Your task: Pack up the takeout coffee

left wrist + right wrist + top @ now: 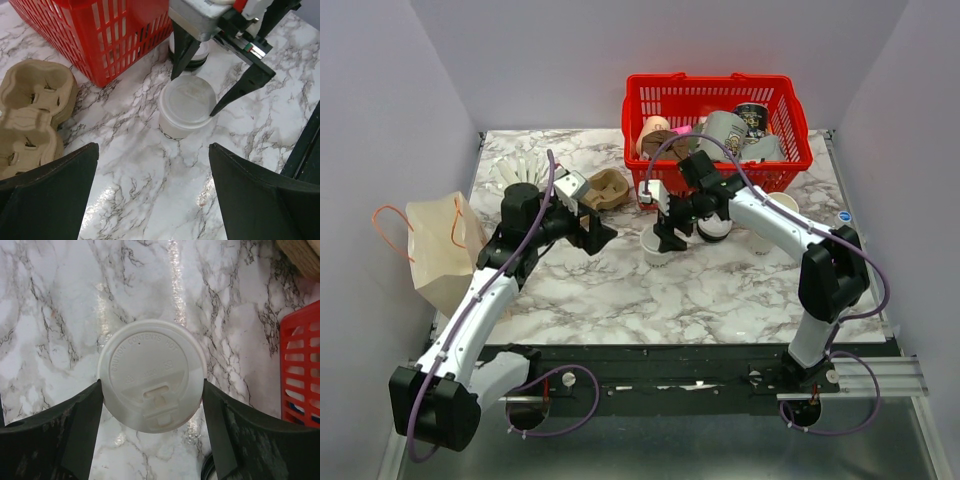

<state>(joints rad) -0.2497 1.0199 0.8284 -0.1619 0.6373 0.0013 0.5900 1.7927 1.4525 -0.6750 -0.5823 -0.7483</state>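
Takeout coffee (pixel 151 375), a small white paper cup with a round white plastic lid, stands upright mid-table on the marble tabletop (pixel 620 300). Your right gripper (pixel 195 94) straddles it, its fingers touching the lid's rim on both sides. Your left gripper (pixel 154 147) hovers just to its left, jaws spread wide and empty. You have bare marble on the near side. Behind it, the red plastic basket (pixel 705 85) and the brown moulded-card cup carrier (pixel 30 110) stand close. The brown paper bag (pixel 438 250) leans at the table's left edge.
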